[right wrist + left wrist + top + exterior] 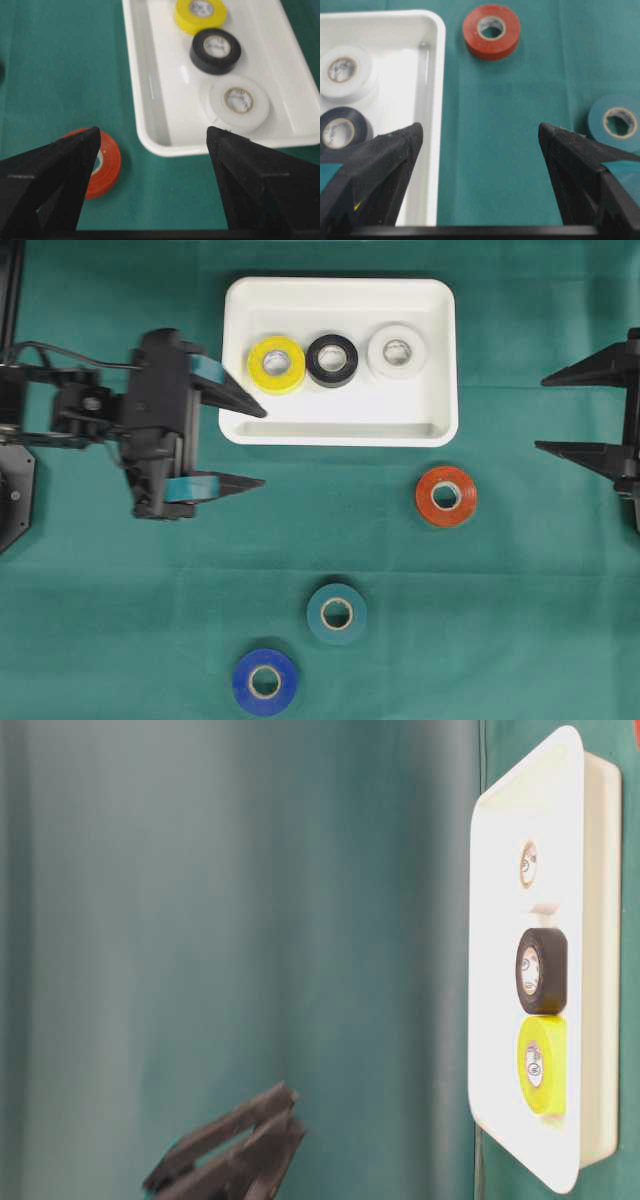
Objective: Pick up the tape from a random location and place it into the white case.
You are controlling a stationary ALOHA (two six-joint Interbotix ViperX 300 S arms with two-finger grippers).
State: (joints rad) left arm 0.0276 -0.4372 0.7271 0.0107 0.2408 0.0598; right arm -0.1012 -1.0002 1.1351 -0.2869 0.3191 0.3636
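Both the left tool (262,448) and right tool (540,414) stood wide open, empty; three tape rolls (332,360) lay in the white case (340,428).

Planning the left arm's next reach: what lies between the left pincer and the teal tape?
Overhead, only bare green cloth separates the open left pincer from the teal tape.

Green cloth (520,640) covers table, smooth, faint creases; black mount (10,280) at far-left edge.
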